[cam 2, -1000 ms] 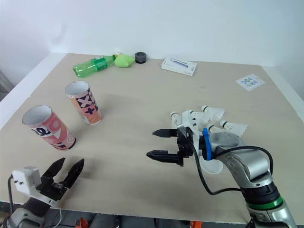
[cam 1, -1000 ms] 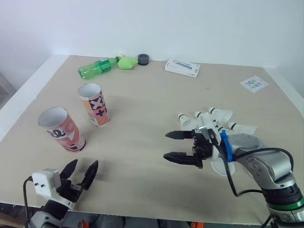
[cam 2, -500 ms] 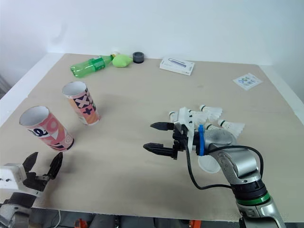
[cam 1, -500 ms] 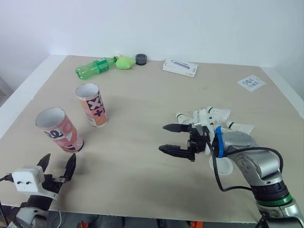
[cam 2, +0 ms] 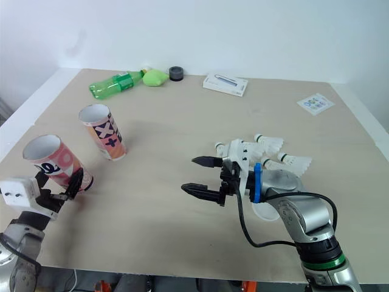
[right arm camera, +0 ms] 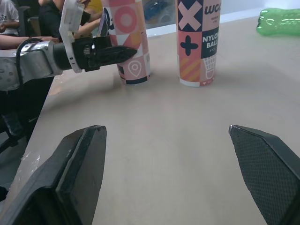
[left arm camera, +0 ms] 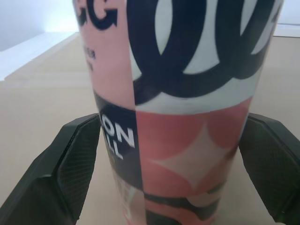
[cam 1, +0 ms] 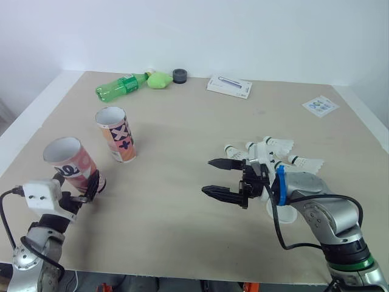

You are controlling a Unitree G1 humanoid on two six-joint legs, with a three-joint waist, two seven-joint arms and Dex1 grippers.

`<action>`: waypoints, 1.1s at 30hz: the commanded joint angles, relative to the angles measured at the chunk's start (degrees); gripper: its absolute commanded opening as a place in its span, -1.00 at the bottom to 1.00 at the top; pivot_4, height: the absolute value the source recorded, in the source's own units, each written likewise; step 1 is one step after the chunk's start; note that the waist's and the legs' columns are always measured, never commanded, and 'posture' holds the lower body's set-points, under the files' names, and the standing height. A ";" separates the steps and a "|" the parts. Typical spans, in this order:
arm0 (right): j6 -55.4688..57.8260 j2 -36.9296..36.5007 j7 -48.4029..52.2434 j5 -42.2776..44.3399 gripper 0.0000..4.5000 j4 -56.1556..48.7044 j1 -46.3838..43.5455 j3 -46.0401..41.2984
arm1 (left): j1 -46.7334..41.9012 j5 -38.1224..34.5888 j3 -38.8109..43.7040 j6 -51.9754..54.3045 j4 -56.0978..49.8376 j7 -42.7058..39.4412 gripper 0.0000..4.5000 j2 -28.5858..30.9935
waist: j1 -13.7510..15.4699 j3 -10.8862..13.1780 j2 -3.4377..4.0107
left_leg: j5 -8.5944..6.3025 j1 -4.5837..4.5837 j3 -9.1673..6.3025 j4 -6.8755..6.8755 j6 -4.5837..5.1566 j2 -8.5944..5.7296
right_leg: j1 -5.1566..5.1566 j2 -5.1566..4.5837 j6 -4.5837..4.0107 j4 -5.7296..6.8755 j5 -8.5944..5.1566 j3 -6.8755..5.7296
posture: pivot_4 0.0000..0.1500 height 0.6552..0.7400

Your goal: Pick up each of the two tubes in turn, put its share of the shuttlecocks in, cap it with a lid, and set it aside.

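Two open-topped tubes stand at the left: a pink one (cam 1: 72,164) near the front and one with a cross pattern (cam 1: 116,134) behind it. My left gripper (cam 1: 85,182) is open at the pink tube's lower part; in the left wrist view that tube (left arm camera: 178,93) stands between the two fingers (left arm camera: 70,164). Several white shuttlecocks (cam 1: 275,148) lie right of centre. My right gripper (cam 1: 208,176) hovers open and empty just left of them, pointing at the tubes. A white lid (cam 1: 284,214) lies partly under my right forearm.
Along the far edge lie a green bottle (cam 1: 118,87), a green lump (cam 1: 161,79), a dark round cap (cam 1: 179,75) and a white box (cam 1: 230,87). A small printed card (cam 1: 323,106) lies at the far right. People sit beyond the table's left side (right arm camera: 9,18).
My left gripper has moved from the table's front edge up to the pink tube, which is now between its fingers. The right gripper has drifted slightly left and stays open.
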 commanded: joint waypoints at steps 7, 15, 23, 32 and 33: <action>0.30 -0.57 -1.15 2.04 1.00 -3.30 0.23 -2.90 | -1.72 -0.19 0.62 2.61 -1.93 1.43 0.67 0.84 | -0.01 0.00 0.01 | 0.00 0.00 0.00 -0.01 -0.01 0.00 | 0.01 0.00 -0.04 0.01 0.04 0.02 | 1.00 0.75; 0.23 -0.65 -0.83 2.08 1.00 -2.88 -0.14 -2.99 | 3.74 -1.01 -0.51 5.66 -10.22 0.06 0.67 1.91 | -0.04 0.00 0.01 | 0.00 0.00 0.02 -0.01 -0.01 0.00 | 0.00 -0.01 -0.03 0.00 0.04 0.03 | 1.00 0.75; 0.73 -1.36 -0.36 2.95 1.00 -2.86 -0.09 -3.90 | 4.75 -1.89 -3.62 8.48 -15.92 -7.34 0.67 8.90 | 0.00 0.01 0.01 | 0.04 0.01 0.05 0.00 -0.01 0.00 | -0.01 -0.05 -0.16 -0.01 -0.11 0.02 | 1.00 0.75; 3.72 -6.09 1.25 9.41 1.00 -6.02 3.81 -11.04 | -8.42 -6.27 -16.05 21.51 -18.00 -23.58 0.67 26.75 | 0.18 0.11 0.16 | 0.04 -0.02 0.04 -0.02 -0.01 0.00 | -0.05 -0.05 -0.19 0.00 -0.17 0.01 | 1.00 0.75; 3.91 -6.64 1.00 9.93 1.00 -6.25 4.46 -12.15 | -11.43 -6.54 -17.45 23.17 -17.24 -24.59 0.67 27.78 | 0.18 0.12 0.18 | 0.04 -0.03 0.04 -0.02 -0.01 0.00 | -0.05 -0.05 -0.15 0.00 -0.19 0.01 | 1.00 0.75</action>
